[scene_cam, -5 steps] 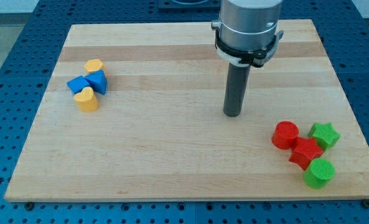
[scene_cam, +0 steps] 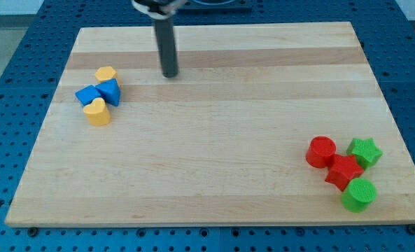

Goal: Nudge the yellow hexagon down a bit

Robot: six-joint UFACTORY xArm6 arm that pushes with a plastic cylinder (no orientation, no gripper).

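**Rod near the left cluster, wide bare board between the groups**

While the wooden board [scene_cam: 214, 168] fills most of the frame, its whole middle lies bare, from the left cluster across to the right one, and down to the bottom edge. Blue pegboard table [scene_cam: 11, 63] shows around all four sides of the board.

My tip [scene_cam: 169, 75] stands in the upper left part of the frame, close to the board's top edge. It is a plain rod with nothing to spread or pinch; it touches no block and sits to the right of the yellow hexagon [scene_cam: 106, 73], a little apart from it.

Eight blocks, counted in two groups of four:

- Lower right of the frame, near the board's right edge: two red, two green. A red cylinder [scene_cam: 321, 151], a red star-like block [scene_cam: 343, 171], a green star [scene_cam: 364, 151] and a green cylinder [scene_cam: 358, 194], packed together.
- Upper left of the frame, near the board's left edge: two yellow, two blue. The yellow hexagon is the topmost, touching the blue triangle-like block [scene_cam: 110, 91] below it. A second blue block [scene_cam: 89, 94] lies beside that on the left, and a yellow heart [scene_cam: 96, 111] sits at the bottom of the cluster.

Below the yellow heart the board is open down to the bottom edge.
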